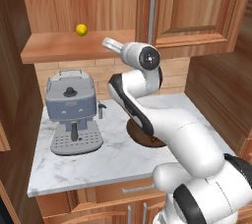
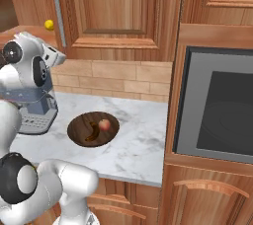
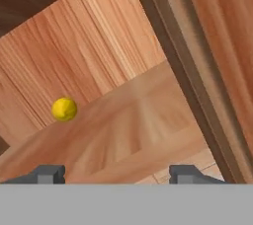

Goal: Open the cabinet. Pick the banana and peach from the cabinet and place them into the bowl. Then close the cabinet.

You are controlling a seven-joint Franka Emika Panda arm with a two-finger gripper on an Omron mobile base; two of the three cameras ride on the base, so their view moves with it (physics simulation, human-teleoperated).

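Gripper (image 3: 112, 173) gapes empty — yellow fruit (image 3: 64, 109) on cabinet (image 1: 74, 46) shelf, peach (image 2: 104, 125) in bowl (image 2: 79, 130).

1. The cabinet (image 1: 78, 46) shelf lies open at the front; 1 small yellow fruit (image 3: 64, 109) sits well back, bare wood around it.
2. The closed right door (image 1: 197, 7) and its bar handle (image 1: 152, 12) block the right.
3. The coffee machine (image 1: 71, 112) stands below the shelf.

Bears a grey coffee machine (image 1: 73, 115) at nine o'clock on the white marble counter (image 1: 118, 156), dark bowl (image 2: 93, 129) at three o'clock. Carries one small yellow fruit (image 1: 81, 30) on the cabinet shelf (image 1: 74, 48), toward eleven o'clock.
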